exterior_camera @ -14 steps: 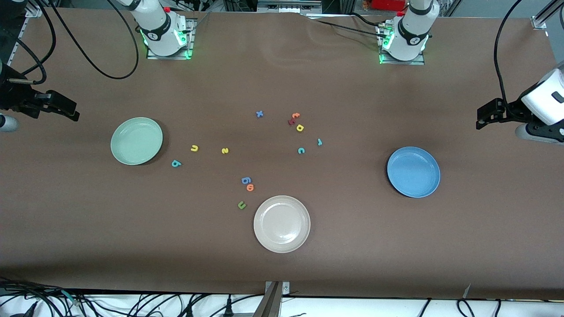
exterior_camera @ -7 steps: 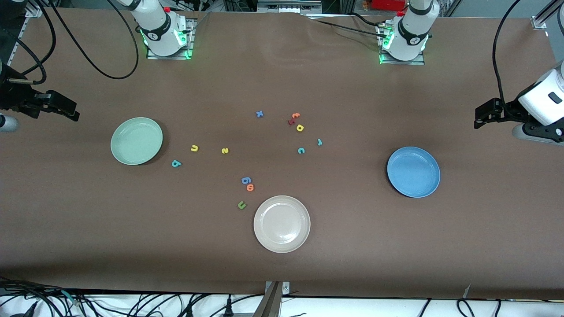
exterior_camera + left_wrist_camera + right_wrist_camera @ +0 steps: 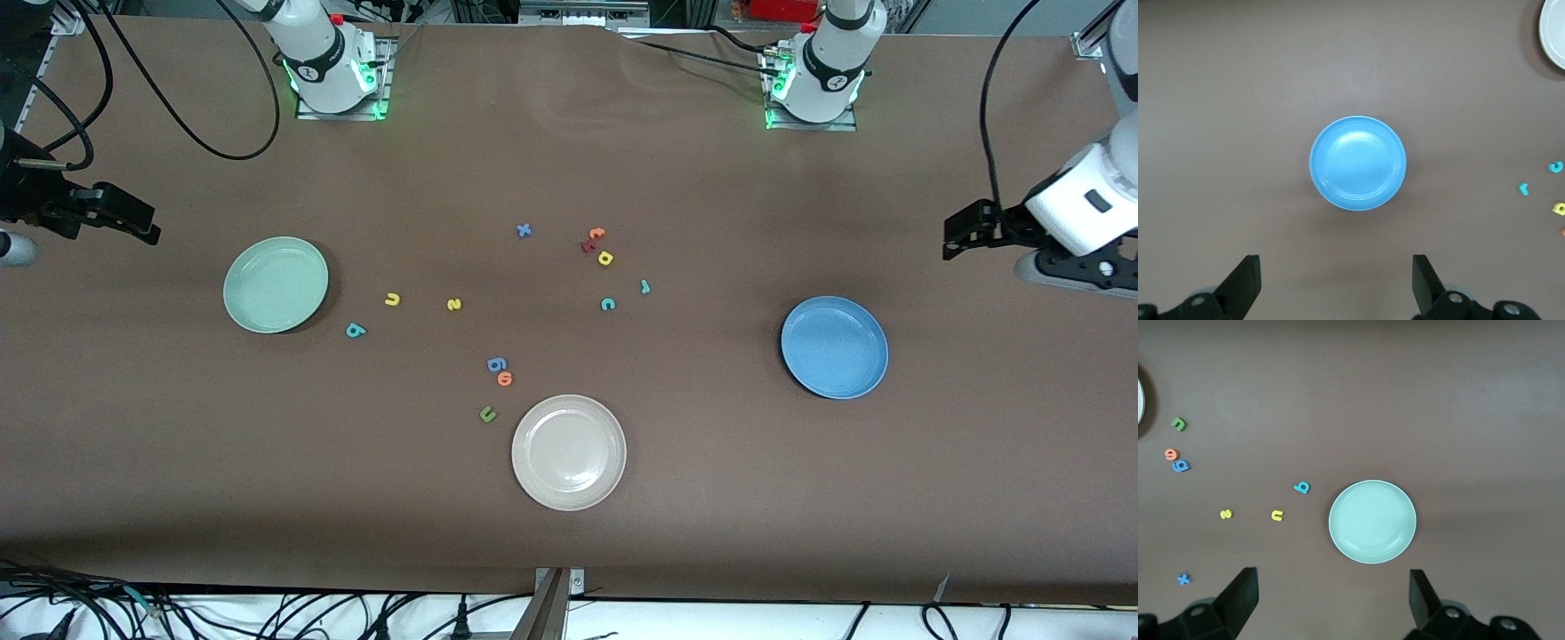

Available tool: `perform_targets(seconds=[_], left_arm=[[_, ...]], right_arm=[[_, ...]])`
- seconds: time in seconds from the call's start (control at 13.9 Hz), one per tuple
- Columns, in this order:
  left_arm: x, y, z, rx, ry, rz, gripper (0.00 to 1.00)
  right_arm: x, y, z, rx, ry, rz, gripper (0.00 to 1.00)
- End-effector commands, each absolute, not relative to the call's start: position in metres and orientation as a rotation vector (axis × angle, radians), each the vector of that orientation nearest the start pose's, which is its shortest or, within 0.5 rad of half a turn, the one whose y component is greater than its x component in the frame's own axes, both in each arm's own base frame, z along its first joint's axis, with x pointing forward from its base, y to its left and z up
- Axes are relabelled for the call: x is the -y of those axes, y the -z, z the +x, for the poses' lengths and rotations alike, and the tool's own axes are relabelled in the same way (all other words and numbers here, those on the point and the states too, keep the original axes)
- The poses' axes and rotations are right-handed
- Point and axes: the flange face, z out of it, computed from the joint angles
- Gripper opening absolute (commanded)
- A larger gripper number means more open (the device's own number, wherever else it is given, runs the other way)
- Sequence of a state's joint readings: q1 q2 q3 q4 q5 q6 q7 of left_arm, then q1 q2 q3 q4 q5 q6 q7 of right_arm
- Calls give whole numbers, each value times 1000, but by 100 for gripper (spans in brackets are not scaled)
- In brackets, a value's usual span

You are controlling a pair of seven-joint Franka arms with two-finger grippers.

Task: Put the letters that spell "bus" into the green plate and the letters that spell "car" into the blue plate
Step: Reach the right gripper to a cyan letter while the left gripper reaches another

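The pale green plate (image 3: pixel 276 284) (image 3: pixel 1372 521) lies empty toward the right arm's end. Beside it sit a teal "b" (image 3: pixel 356 331) (image 3: pixel 1302 487), a yellow "u" (image 3: pixel 392 300) (image 3: pixel 1277 515) and a yellow "s" (image 3: pixel 454 304) (image 3: pixel 1225 514). The blue plate (image 3: pixel 834 347) (image 3: pixel 1358 163) lies empty toward the left arm's end. A teal "c" (image 3: pixel 607 304) (image 3: pixel 1556 167), a teal "r" (image 3: pixel 645 286) (image 3: pixel 1523 189) and a yellow "a" (image 3: pixel 605 259) (image 3: pixel 1559 209) lie mid-table. My left gripper (image 3: pixel 965 233) (image 3: pixel 1335 287) hangs open over the table's end past the blue plate. My right gripper (image 3: pixel 133 222) (image 3: pixel 1333 603) waits open past the green plate.
A cream-white plate (image 3: pixel 569 452) lies nearest the front camera. Beside it are a green "u" (image 3: pixel 487 413), an orange "e" (image 3: pixel 505 379) and a blue letter (image 3: pixel 496 364). An orange "t" (image 3: pixel 597 233) and a dark red letter (image 3: pixel 588 246) touch near the "a". A blue "x" (image 3: pixel 524 230) lies apart.
My left arm has drifted a little inward over the table toward the blue plate. The right arm, plates and letters have not moved.
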State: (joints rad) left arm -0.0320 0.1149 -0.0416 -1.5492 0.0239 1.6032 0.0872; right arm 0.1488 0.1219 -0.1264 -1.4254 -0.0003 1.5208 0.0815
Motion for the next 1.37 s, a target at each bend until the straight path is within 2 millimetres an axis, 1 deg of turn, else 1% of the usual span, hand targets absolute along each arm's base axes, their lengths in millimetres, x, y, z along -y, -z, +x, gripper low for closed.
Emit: perform_targets(seconds=[0.0,0.07,0.14,0.22,0.29,0.43,0.5,0.65,0.72,0.79,0.87,0.94,1.08,1.23,1.3], left_arm=[[81,-551,593,-281,-144,-3126,100],[93,-542,595,-283,-157,-3126,100],[105,-537,597,-237,-147,-3136,100],[119,-527,599,-202,-148,-3140,100],[135,-519,599,-168,-136,-3141,100],[164,-492,599,-76,-117,-3152,100],[171,-475,599,-4,-116,-3197,100],[200,-447,589,17,-96,-3222,100],[216,-432,582,57,-67,-3222,100],[231,-413,573,138,-30,-3221,100],[253,-395,561,189,15,-3217,100],[267,-376,549,240,43,-3201,100],[292,-350,525,265,66,-3146,100],[301,-328,523,300,31,-3130,100],[305,-319,523,328,12,-3120,100]], right_arm=[[-18,-621,585,-106,-28,-3161,100],[-19,-620,585,-113,-33,-3159,100],[-22,-614,588,-108,-48,-3157,100],[-23,-609,591,-109,-61,-3143,100],[-27,-600,594,-104,-88,-3134,100],[-30,-581,602,-97,-135,-3138,100],[-39,-571,605,-78,-159,-3139,100],[-55,-552,615,-67,-154,-3144,100],[-64,-540,619,-128,-153,-3147,99],[-75,-527,619,-151,-155,-3149,99],[-83,-511,617,-153,-174,-3153,99],[-83,-493,615,-158,-198,-3152,99],[-86,-457,609,-153,-222,-3152,99],[-102,-425,600,-151,-211,-3147,99],[-106,-410,596,-167,-206,-3148,99]])
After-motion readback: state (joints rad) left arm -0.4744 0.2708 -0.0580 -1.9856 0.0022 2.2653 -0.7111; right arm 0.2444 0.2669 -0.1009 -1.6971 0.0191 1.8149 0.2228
